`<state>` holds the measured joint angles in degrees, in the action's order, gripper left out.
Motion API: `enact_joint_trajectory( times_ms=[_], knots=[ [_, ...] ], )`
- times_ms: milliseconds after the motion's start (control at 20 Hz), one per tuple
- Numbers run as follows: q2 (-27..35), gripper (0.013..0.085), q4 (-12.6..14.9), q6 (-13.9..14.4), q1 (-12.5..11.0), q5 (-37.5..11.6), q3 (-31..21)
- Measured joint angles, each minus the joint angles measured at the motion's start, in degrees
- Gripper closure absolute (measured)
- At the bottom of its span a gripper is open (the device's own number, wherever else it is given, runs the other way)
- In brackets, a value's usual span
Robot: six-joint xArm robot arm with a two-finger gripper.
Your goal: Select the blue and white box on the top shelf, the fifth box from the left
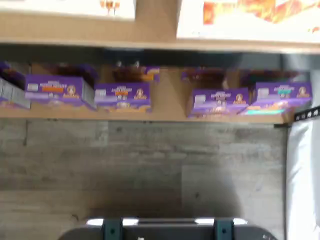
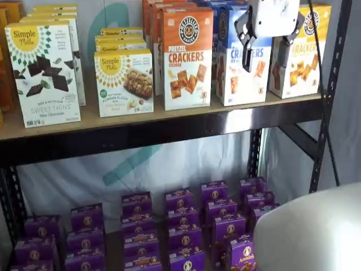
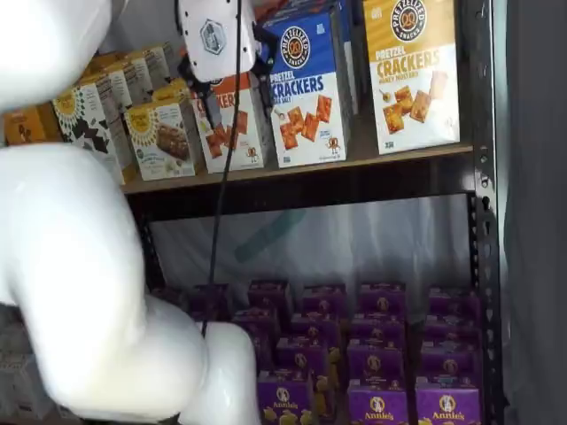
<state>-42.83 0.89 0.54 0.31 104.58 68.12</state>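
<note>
The end effector hangs released, fingers spread, before the blue and white box; open air lies at six o'clock, over the top shelf edge.

Top shelf carries a row of boxes. Blue and white box stands between cheddar box on its left and yellow-topped box on its right, more boxes queued behind each. Further left: almond flour box, then Sweet Thins box. Gripper hangs in front of blue and white box, fingers apart. Purple boxes sit in rows on the level below.
</note>
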Motion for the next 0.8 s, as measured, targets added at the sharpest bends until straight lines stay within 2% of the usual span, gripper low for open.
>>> enact_joint_trajectory(
  times_ms=[400,800],
  knots=[
    [6.0,0.0130,-0.1,-3.5,-3.7,-5.1,5.0],
    [10.3,0.0130,0.7,-4.9,-5.1,-8.1,8.8]
  ],
)
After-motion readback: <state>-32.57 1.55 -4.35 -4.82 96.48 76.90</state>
